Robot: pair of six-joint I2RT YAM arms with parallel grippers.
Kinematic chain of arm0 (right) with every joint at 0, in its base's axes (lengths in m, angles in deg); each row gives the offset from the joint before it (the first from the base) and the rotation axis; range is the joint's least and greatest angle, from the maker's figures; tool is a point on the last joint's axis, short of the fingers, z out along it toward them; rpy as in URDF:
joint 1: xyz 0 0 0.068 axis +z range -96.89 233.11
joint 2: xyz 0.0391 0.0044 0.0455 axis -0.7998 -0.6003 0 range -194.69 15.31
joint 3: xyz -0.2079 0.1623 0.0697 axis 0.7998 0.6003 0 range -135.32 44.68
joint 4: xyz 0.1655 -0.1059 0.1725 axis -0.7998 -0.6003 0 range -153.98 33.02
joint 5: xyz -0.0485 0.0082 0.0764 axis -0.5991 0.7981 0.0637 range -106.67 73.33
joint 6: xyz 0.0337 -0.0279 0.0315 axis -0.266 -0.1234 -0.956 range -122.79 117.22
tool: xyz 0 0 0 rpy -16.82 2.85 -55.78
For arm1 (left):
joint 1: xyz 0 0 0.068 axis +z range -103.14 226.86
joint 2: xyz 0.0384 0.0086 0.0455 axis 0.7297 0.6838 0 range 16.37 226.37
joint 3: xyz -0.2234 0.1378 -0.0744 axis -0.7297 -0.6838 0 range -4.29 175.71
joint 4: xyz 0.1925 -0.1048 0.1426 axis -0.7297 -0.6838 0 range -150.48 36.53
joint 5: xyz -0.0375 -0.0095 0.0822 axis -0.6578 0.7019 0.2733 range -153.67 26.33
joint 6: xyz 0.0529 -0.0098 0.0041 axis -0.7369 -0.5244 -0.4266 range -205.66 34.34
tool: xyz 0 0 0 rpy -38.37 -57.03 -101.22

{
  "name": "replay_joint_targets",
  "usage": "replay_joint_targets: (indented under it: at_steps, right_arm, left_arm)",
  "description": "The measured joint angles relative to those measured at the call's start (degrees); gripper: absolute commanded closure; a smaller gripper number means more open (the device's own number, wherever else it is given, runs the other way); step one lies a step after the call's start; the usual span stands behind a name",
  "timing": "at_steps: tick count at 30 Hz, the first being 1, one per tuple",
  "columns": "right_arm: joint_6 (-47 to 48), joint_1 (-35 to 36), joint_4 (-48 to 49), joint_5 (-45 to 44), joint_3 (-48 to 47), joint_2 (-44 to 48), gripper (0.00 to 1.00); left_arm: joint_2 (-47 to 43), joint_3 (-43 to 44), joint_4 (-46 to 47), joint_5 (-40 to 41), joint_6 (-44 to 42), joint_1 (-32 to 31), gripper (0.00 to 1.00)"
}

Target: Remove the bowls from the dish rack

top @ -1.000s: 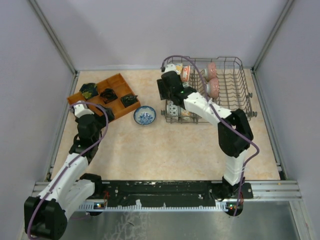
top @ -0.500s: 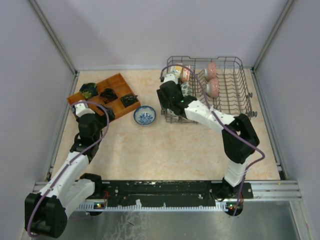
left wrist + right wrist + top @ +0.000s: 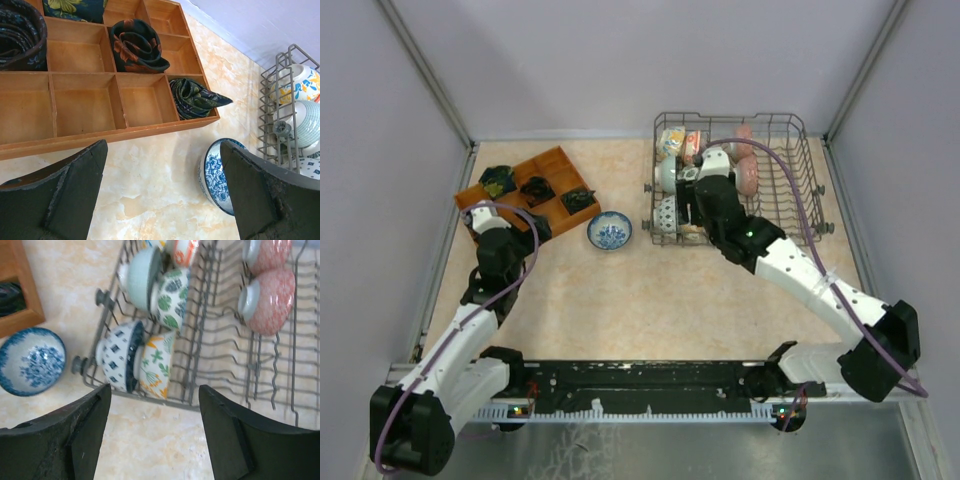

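Note:
The grey wire dish rack [image 3: 790, 195] stands at the back right and holds several bowls on edge. In the right wrist view they are a blue-diamond bowl [image 3: 117, 357], an orange-green one [image 3: 157, 365], a green-leaf one [image 3: 170, 300], a pale teal one [image 3: 140, 277] and pink ones [image 3: 270, 300]. A blue-white floral bowl [image 3: 610, 231] sits upright on the table left of the rack. My right gripper [image 3: 692, 200] hovers over the rack's left near part, open and empty [image 3: 152, 435]. My left gripper [image 3: 498, 225] is open and empty [image 3: 160, 195] beside the floral bowl [image 3: 217, 175].
A brown wooden compartment tray [image 3: 535, 190] with rolled dark cloths lies at the back left, just ahead of my left gripper. Grey walls enclose the table on three sides. The rack's right half [image 3: 280, 370] shows bare tines.
My right arm has swung its elbow out to the right, and its gripper moved from the rack's left edge to over the rack's left part, jaws slightly wider. The left arm has not moved.

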Motion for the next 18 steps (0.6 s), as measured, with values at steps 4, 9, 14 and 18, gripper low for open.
replay_joint_targets:
  at_steps: [4,9,14,18]
  right_arm:
    - [-2.1,-4.5,-2.2,0.4,4.0,0.7,0.29]
    - [-3.8,-13.2,-5.2,1.4,7.8,0.7,0.29]
    - [-4.6,-18.1,-5.0,3.5,8.6,-0.5,0.29]
    - [-5.3,-22.3,-4.3,5.0,8.6,-3.9,0.29]
  left_arm:
    - [0.0,-0.4,0.3,-0.6,0.3,0.0,0.01]
    - [0.1,-0.4,0.7,-1.2,0.4,0.0,0.01]
    - [1.4,-0.4,2.1,-2.7,0.4,0.0,0.01]
    - [2.3,-0.4,2.6,-3.6,0.4,0.0,0.01]
